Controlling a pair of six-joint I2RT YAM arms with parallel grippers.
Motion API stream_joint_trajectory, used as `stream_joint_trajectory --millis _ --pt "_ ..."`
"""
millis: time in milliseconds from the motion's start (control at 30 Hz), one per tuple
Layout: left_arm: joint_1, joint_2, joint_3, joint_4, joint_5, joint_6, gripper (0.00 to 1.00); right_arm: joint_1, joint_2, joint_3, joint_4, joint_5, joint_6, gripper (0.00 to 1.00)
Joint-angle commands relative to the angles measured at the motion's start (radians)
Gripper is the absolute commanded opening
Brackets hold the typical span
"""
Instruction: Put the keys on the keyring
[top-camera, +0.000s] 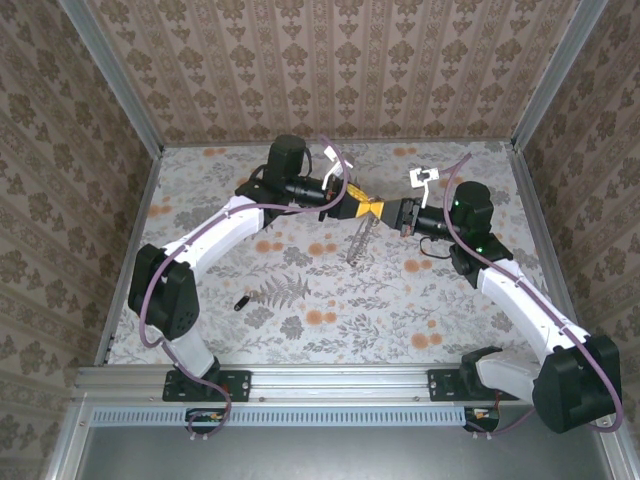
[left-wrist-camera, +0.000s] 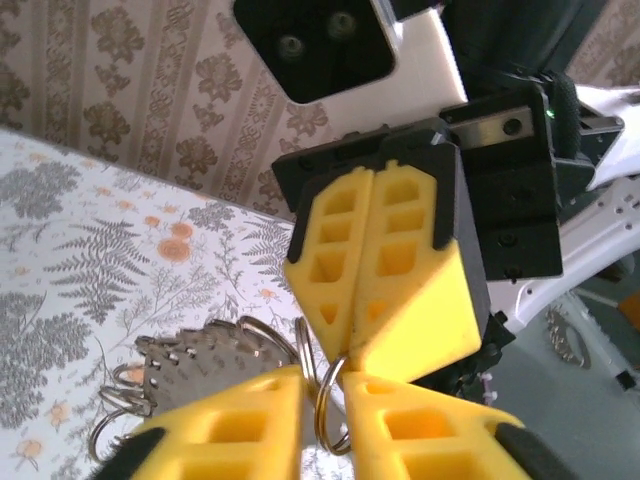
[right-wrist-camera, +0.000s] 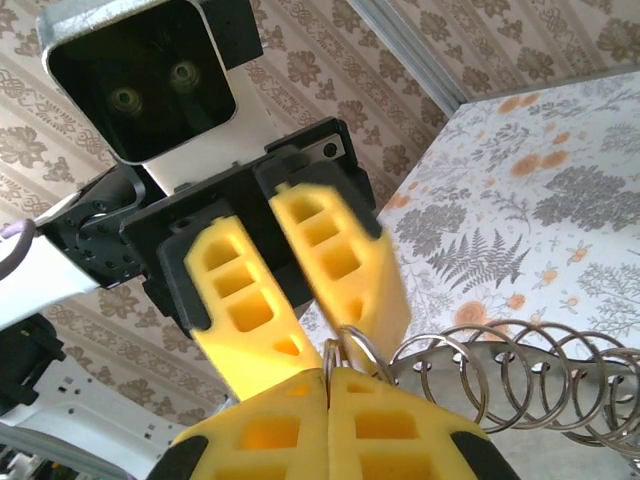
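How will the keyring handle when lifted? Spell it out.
Probably floppy: the keyring dangles from the shut right gripper. Likely snag-prone, since many thin wire loops fan out loosely along it. Probably light for its size, being a flat metal strip with thin wire rings.

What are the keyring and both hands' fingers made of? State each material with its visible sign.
The keyring: apparently bare metal, grey and shiny; thin wire loops catching bright glints. The right hand's fingers: probably moulded or printed plastic, matte yellow, with rectangular pockets hollowed into the sides. The left hand's fingers: same look, though one is blurred.
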Motion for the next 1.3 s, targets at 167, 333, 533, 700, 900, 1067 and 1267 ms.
stream_joint_trajectory --millis 167,333,533,700,900,1067,1267 --pt "0.037 -0.107 -0.055 0.196 -0.14 -0.128 0.49 0.007 0.017 0.032 -0.048 0.033 -0.072 0.0" --pt "0.062 -0.148 -0.103 0.244 -0.154 -0.161 0.54 0.002 0.028 0.037 -0.028 0.017 -0.078 0.0" --pt "0.065 -0.154 -0.117 0.239 -0.099 -0.155 0.54 0.001 0.032 0.052 0.029 -0.038 -0.08 0.0" --pt "0.065 -0.147 -0.13 0.248 -0.039 -0.158 0.47 0.0 0.031 0.07 0.062 -0.069 -0.069 0.0" --pt "0.06 -0.148 -0.161 0.328 0.031 -0.205 0.29 0.001 0.028 0.08 0.094 -0.066 -0.054 0.0" --pt "0.048 -0.146 -0.169 0.336 0.052 -0.207 0.25 0.001 0.029 0.078 0.125 -0.053 -0.034 0.0" --pt "0.034 -0.137 -0.172 0.333 0.055 -0.202 0.22 0.002 0.029 0.077 0.139 -0.039 -0.023 0.0"
